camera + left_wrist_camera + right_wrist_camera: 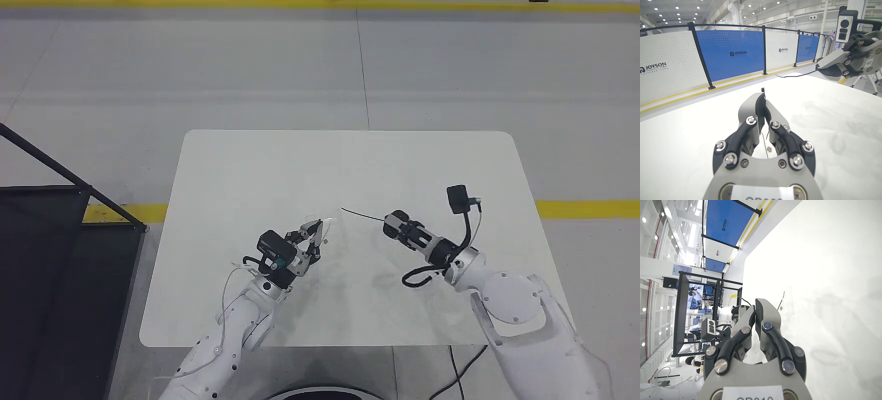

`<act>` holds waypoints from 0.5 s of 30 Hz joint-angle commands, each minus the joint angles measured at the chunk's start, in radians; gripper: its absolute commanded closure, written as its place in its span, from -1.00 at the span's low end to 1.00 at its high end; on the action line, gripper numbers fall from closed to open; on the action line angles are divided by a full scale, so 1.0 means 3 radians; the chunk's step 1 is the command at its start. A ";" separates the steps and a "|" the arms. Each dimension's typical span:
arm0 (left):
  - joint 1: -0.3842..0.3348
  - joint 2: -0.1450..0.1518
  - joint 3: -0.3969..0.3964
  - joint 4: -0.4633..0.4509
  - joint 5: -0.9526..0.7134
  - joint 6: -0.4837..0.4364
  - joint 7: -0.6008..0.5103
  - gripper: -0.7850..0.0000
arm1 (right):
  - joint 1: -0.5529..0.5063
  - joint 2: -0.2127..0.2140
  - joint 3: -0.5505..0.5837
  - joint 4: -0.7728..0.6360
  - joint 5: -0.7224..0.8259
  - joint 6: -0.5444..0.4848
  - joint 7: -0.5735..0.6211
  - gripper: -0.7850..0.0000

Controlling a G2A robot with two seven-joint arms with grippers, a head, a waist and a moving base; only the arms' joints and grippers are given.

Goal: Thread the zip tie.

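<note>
My left gripper [316, 230] [762, 99] is shut on a thin black zip tie [763, 91]. The tie's small square head pokes up past the fingertips and its tail [765, 141] hangs down between the fingers toward the table. My right gripper [390, 222] [818, 67] [757, 303] is a short way off and faces it. That gripper is shut on a thin black zip tie strand [358, 213] [795, 75] [782, 298], whose free end points toward the left gripper. I cannot tell whether the two pieces are joined.
Both grippers hover over the middle of a white table [250, 170]. A small brown speck [769, 149] lies on it below the left gripper. A black framed panel [40, 260] stands off the table's left side.
</note>
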State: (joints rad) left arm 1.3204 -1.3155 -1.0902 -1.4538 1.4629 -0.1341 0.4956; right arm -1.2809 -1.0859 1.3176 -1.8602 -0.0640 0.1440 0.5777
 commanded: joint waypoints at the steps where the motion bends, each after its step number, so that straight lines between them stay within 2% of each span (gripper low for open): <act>1: 0.0000 0.0000 0.0000 0.0000 0.0000 0.0000 0.0000 1.00 | 0.0000 0.0000 0.0000 -0.0001 -0.0001 0.0000 0.0000 1.00; 7: 0.0000 0.0000 0.0000 0.0000 0.0000 0.0000 0.0000 1.00 | -0.0028 -0.0002 0.0005 0.0005 -0.0006 -0.0005 -0.0049 1.00; 15: 0.0000 0.0000 0.0000 0.0000 0.0000 0.0000 0.0000 1.00 | -0.0245 -0.0005 -0.0133 -0.0231 -0.0323 0.0025 -0.0180 1.00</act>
State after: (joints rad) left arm 1.3204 -1.3155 -1.0902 -1.4538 1.4629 -0.1341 0.4956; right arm -1.3492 -1.0869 1.2829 -1.9203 -0.1525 0.1459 0.5274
